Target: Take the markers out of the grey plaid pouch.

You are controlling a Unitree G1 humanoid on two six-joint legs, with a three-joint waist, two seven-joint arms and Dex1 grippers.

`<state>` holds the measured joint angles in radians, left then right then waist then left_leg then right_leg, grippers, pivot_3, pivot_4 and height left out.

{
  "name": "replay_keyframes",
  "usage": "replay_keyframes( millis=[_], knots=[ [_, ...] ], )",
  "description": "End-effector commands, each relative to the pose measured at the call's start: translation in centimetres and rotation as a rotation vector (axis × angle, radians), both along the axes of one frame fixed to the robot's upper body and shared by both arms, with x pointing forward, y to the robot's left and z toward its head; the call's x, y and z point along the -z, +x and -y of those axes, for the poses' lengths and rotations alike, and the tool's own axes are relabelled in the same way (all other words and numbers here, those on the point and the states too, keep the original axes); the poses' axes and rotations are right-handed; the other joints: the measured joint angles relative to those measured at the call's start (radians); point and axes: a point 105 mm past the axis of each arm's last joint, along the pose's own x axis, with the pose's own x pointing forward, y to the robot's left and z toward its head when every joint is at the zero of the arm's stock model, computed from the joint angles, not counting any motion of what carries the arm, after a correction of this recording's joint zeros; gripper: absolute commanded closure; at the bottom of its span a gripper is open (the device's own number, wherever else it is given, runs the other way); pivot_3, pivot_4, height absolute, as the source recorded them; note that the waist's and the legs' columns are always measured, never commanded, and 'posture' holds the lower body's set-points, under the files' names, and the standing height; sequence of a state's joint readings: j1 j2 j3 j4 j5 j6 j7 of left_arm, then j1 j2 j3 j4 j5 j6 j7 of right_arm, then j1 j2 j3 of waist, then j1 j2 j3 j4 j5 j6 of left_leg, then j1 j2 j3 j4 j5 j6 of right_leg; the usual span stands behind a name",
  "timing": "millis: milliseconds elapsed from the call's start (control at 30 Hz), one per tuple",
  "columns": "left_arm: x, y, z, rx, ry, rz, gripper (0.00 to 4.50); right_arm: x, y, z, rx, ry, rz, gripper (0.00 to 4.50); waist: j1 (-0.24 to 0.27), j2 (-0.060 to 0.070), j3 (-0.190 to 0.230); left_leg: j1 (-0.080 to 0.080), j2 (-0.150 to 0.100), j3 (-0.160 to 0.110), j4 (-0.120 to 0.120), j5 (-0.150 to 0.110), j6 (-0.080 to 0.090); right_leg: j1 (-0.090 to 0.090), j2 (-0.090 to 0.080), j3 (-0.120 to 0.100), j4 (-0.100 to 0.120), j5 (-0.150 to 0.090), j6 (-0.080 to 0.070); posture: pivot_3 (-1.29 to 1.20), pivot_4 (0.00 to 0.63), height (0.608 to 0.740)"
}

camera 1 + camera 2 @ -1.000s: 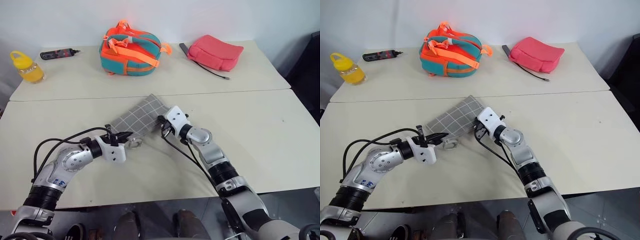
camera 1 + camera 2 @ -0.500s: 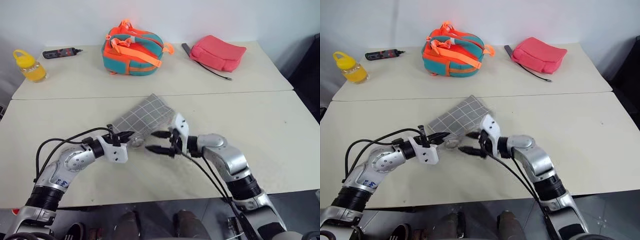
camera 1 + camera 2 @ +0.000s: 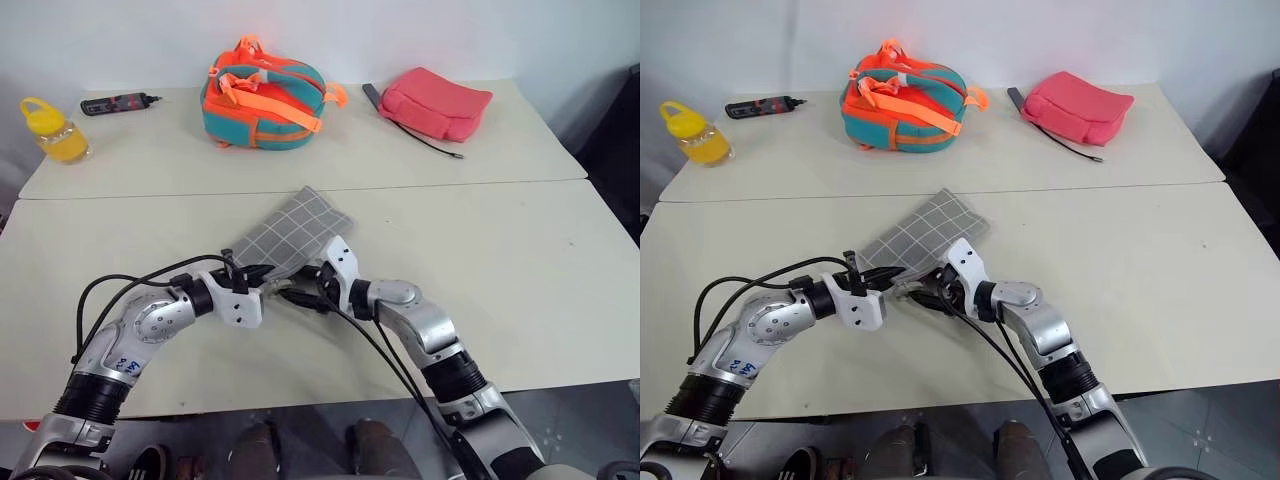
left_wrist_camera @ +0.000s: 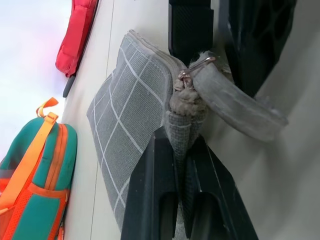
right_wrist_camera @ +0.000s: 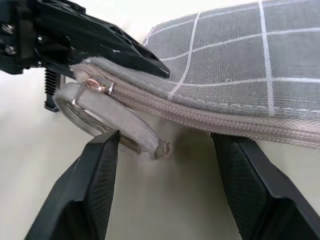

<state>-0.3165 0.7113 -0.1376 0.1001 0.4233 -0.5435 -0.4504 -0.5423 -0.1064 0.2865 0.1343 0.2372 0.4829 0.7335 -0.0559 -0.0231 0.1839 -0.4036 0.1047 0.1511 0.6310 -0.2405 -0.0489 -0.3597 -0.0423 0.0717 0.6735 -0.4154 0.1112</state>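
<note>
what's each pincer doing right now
Left pincer: closed on the corner of the grey plaid pouch.
Right pincer: open, holding nothing, fingers either side of the pouch's wrist loop.

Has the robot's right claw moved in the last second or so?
Yes. The right gripper has pulled back from the far side edge of the grey pouch to its near corner, beside the left gripper, and it has opened.
</note>
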Motion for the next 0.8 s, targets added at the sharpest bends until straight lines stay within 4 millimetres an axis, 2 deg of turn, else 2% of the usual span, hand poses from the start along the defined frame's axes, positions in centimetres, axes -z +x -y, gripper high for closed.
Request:
replay_keyframes(
  millis=[33, 300, 400, 567, 667, 800],
  knots=[
    [-0.5, -0.3, 0.8, 0.028, -0.021, 0.013, 4.5, -1.8, -0.5, -1.2, -0.054, 0.093, -0.001, 1.86, -0.001, 0.0, 0.0, 0.0, 0.0, 0.0, 0.0, 0.0, 0.0, 0.0, 0.0, 0.0, 0.0, 0.0, 0.0, 0.0, 0.15, 0.74],
    [-0.6, -0.5, 0.8, 0.03, -0.018, 0.015, 4.5, -1.8, -0.6, -1.3, -0.046, 0.113, -0.007, 4.39, -0.002, -0.001, 0.0, 0.0, 0.001, 0.0, 0.0, 0.0, -0.001, -0.001, 0.0, 0.0, 0.0, 0.0, 0.0, 0.0, 0.15, 0.74],
    [-0.5, -0.6, 0.8, 0.03, -0.018, 0.014, 4.5, -1.6, -0.3, -0.8, -0.031, 0.093, 0.011, 4.45, -0.002, -0.001, 0.0, 0.0, 0.001, 0.0, 0.0, 0.0, -0.001, -0.001, 0.001, 0.0, 0.0, 0.0, 0.0, 0.0, 0.15, 0.74],
    [-1.0, -0.8, -0.3, 0.023, -0.028, 0.018, 4.5, -1.3, 0.9, 1.9, 0.028, -0.011, 0.084, 4.45, -0.003, -0.001, 0.0, -0.001, 0.001, 0.0, 0.0, 0.0, -0.001, -0.001, 0.0, 0.0, 0.0, 0.0, 0.0, 0.0, 0.15, 0.74],
    [-1.5, -1.6, -1.2, 0.04, -0.081, 0.006, 4.5, -1.5, 2.0, 4.1, 0.065, -0.069, 0.13, 4.45, -0.007, -0.001, 0.0, -0.001, 0.001, 0.0, -0.001, -0.001, -0.001, -0.001, 0.001, 0.001, -0.001, 0.0, 0.0, 0.0, 0.15, 0.74],
    [-2.2, -2.8, -2.7, 0.064, -0.113, 0.021, 4.5, -2.7, 4.2, 7.2, 0.142, -0.119, 0.187, 4.45, -0.017, -0.002, 0.001, -0.001, 0.003, 0.0, -0.001, -0.001, -0.001, -0.002, 0.001, 0.002, 0.0, 0.0, 0.0, 0.0, 0.15, 0.74]
  ],
)
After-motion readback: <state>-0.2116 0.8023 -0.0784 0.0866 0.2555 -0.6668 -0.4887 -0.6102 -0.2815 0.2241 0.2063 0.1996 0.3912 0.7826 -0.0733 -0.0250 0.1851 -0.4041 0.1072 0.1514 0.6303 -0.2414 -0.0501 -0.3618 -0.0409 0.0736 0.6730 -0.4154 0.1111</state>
